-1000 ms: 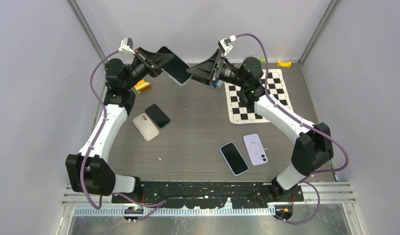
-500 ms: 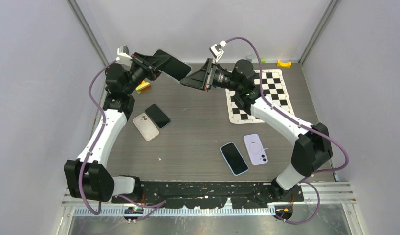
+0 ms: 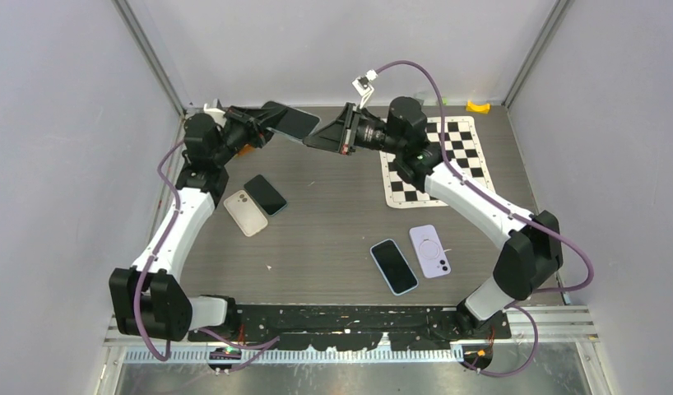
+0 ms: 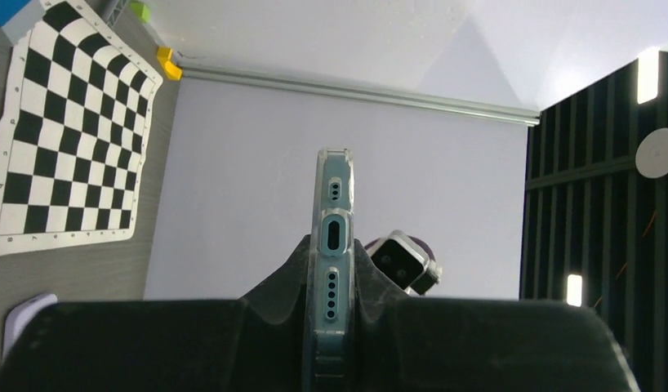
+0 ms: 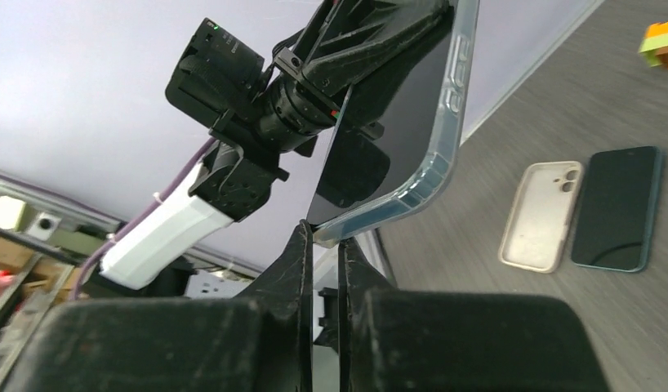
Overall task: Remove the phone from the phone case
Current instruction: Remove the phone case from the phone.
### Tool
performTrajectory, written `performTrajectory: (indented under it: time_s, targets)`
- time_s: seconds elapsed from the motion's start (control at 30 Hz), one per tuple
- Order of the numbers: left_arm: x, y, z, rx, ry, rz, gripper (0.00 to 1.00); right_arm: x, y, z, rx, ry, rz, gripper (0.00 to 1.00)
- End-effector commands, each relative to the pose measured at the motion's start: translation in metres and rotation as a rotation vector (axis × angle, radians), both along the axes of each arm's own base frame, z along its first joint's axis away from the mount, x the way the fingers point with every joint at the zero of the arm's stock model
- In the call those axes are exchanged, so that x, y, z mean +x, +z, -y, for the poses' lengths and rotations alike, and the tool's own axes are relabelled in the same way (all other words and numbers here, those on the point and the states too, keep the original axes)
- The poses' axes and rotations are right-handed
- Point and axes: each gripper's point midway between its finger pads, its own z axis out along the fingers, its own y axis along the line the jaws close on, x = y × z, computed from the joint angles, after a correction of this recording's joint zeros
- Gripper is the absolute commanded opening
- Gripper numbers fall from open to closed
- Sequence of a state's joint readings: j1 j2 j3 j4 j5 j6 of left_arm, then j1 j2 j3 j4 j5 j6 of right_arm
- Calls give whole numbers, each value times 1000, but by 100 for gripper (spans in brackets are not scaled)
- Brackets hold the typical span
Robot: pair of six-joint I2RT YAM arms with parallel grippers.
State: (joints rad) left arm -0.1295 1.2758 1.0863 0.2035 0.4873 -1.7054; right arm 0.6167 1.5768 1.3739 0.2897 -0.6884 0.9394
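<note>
Left claw [image 4: 332,269] gripped the cased phone [image 5: 380,106] over the bench's [image 3: 333,222] far edge.
Right claw [image 5: 322,241], closed, seemingly pinched the phone case [image 5: 445,147] corner; peeling it back should follow.

Both arms are extended toward 12 o'clock, tips facing; the left gripper [image 3: 270,123] is clamped on the phone [image 3: 299,123], the right gripper [image 3: 309,140] closed.

Clear glossy plastic phone case [image 5: 455,96]; matt table [image 3: 333,226].
</note>
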Motion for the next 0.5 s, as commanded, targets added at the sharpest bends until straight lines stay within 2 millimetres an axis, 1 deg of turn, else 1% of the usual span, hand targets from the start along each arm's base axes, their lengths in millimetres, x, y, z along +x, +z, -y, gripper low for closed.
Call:
performTrajectory:
  time_s: [0.0, 0.03, 0.07, 0.1, 0.17, 0.27, 0.4, 0.47]
  targets:
    - [-28, 43, 16, -147, -103, 18, 0, 9, -37, -2, -227, -103, 167, 1]
    - [-29, 44, 18, -149, -112, 23, 0, 8, -51, -3, -293, -116, 189, 1]
    - [-29, 46, 19, -146, -122, 30, 0, 6, -54, -7, -321, -133, 206, 1]
    - [-30, 48, 21, -143, -133, 33, 0, 5, -62, -6, -365, -134, 226, 1]
    - [-31, 47, 22, -141, -137, 34, 0, 7, -69, -7, -420, -162, 253, 1]
    - [-33, 46, 22, -141, -135, 29, 0, 13, -73, -6, -480, -231, 284, 1]
    - [-36, 46, 21, -122, -127, 33, 0, 23, -80, 2, -554, -315, 283, 1]
    - [-35, 44, 20, -103, -118, 33, 0, 24, -76, 3, -548, -334, 284, 1]
